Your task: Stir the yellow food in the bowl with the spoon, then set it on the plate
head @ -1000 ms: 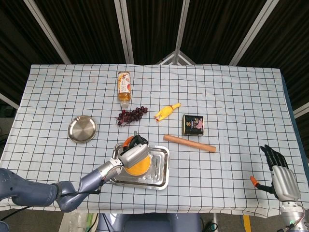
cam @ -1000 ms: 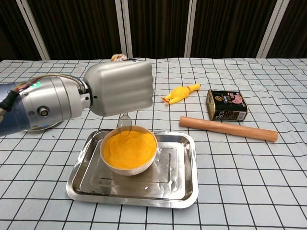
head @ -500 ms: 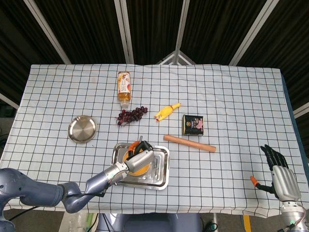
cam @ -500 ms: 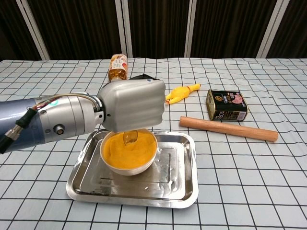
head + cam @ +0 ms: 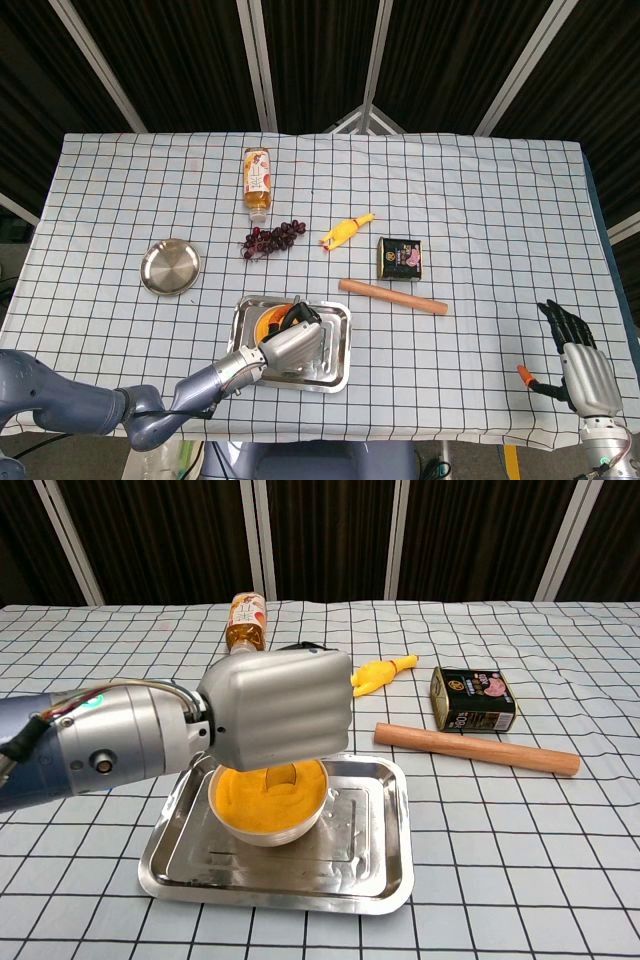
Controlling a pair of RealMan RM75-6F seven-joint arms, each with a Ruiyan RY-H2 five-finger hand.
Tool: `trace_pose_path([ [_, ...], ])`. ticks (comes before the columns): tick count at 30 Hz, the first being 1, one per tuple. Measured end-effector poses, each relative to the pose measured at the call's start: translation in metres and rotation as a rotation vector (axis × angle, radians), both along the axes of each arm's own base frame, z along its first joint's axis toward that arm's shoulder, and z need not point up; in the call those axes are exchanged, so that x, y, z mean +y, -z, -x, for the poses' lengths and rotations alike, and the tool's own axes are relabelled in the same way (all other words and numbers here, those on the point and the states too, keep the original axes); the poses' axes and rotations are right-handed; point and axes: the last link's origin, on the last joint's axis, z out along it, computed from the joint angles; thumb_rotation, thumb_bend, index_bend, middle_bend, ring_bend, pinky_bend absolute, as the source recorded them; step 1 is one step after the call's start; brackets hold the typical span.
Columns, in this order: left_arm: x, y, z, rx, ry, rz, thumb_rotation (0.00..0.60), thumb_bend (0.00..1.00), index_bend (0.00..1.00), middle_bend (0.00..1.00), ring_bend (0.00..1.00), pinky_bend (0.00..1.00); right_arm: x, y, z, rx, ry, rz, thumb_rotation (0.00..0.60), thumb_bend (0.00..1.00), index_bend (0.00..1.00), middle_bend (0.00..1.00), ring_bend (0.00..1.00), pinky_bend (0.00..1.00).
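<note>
The left hand [image 5: 278, 708] hides the clear spoon's [image 5: 279, 775] handle it grips, now dipped deeper into the white bowl's [image 5: 262, 827] yellow food [image 5: 250, 795]; the right hand [image 5: 583, 366] rests open.

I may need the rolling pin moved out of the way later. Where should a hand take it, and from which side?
Grip the wooden rolling pin around its middle, coming from above. It lies flat on the cloth as a plain, even cylinder, with free cloth along both long sides; the can sits just behind it, so fingers should stay clear of that.
</note>
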Motion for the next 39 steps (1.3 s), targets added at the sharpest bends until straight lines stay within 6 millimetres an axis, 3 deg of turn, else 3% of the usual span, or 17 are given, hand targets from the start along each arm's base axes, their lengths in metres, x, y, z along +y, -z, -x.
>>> trace_pose_path([
  [17, 0.001, -0.031, 0.005, -0.026, 0.001, -0.020, 0.600, 0.62, 0.80, 1.00, 1.00, 1.00, 0.000, 0.002, 0.000, 0.000, 0.005, -0.006, 0.600, 0.32, 0.00, 0.00, 0.00, 0.00],
  [29, -0.014, -0.013, -0.001, -0.041, 0.002, 0.045, 0.600, 0.62, 0.80, 1.00, 1.00, 1.00, 0.000, 0.001, 0.000, -0.001, 0.007, -0.004, 0.600, 0.32, 0.00, 0.00, 0.00, 0.00],
  [39, -0.007, -0.004, 0.008, 0.022, 0.002, 0.023, 0.600, 0.62, 0.80, 1.00, 1.00, 1.00, 0.001, 0.001, 0.000, -0.004, 0.008, -0.004, 0.600, 0.32, 0.00, 0.00, 0.00, 0.00],
])
